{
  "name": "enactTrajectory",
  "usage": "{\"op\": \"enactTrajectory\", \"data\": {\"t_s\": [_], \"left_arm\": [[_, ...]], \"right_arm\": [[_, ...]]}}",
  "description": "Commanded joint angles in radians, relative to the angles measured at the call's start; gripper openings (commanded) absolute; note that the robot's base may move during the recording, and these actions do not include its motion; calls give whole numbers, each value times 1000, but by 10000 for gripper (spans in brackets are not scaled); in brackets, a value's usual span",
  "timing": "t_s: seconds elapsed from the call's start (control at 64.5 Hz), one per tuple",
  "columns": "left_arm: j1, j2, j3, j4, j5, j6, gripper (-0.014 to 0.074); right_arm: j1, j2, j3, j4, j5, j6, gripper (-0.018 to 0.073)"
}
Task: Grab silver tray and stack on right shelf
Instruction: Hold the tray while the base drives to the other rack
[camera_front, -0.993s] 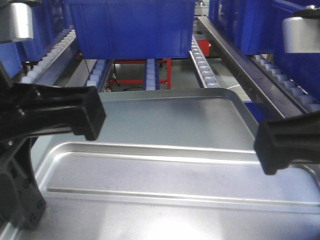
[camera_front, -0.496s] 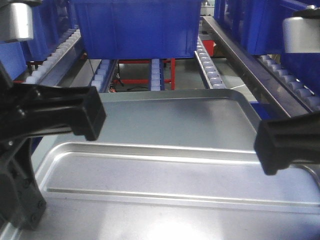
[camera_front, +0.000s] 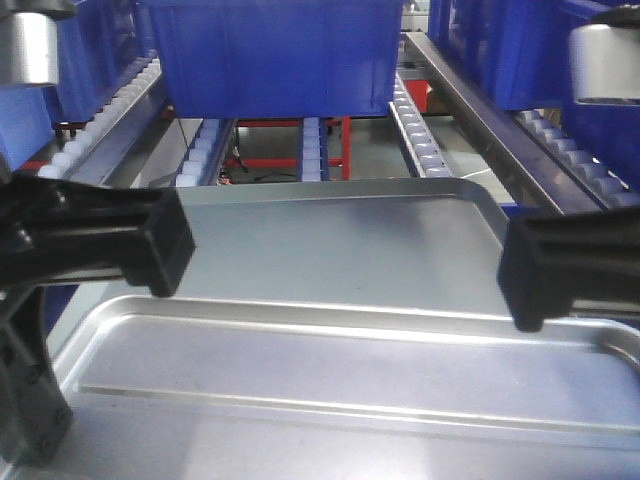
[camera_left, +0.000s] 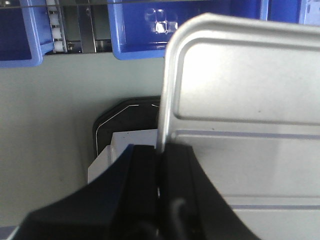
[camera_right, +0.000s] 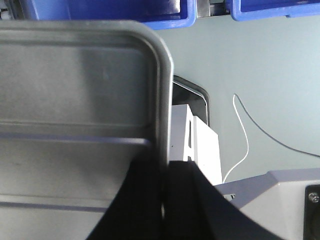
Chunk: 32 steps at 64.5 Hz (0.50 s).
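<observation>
The silver tray (camera_front: 330, 255) is held up in front of me, shiny, with two long ridges across its base. My left gripper (camera_front: 165, 245) is shut on the tray's left rim, seen close in the left wrist view, where the gripper (camera_left: 161, 152) pinches the rim of the tray (camera_left: 240, 85). My right gripper (camera_front: 520, 280) is shut on the right rim, shown in the right wrist view with the gripper (camera_right: 164, 167) clamped on the edge of the tray (camera_right: 75, 80). The right shelf (camera_front: 415, 135), with lanes of small pale rollers, lies just beyond the tray's far edge.
A large blue bin (camera_front: 275, 55) sits on the roller lanes straight ahead, with more blue bins (camera_front: 500, 50) to the right. A steel rail (camera_front: 480, 125) runs along the right. A red frame (camera_front: 270, 160) shows under the rack. Below the tray are a white block (camera_left: 122, 150) and a thin cable (camera_right: 245, 135).
The rack and blue bin shifted slightly right in view. The left gripper sits a little lower and the right one a little higher in the frame, and the tray's near ridges have dropped lower.
</observation>
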Motion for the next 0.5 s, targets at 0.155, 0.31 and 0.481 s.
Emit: {"op": "enactTrajectory", "data": {"t_s": [0.155, 0.31, 0.481], "left_arm": [[6, -21, -14, 91, 113, -8, -92], [6, -21, -14, 91, 113, -8, -92], [8, -21, -21, 77, 109, 10, -92]], "right_arm": [[-10, -17, -18, -41, 213, -3, 59], [-10, -17, -18, -43, 204, -4, 59], [-10, -17, -19, -134, 121, -5, 59]]}}
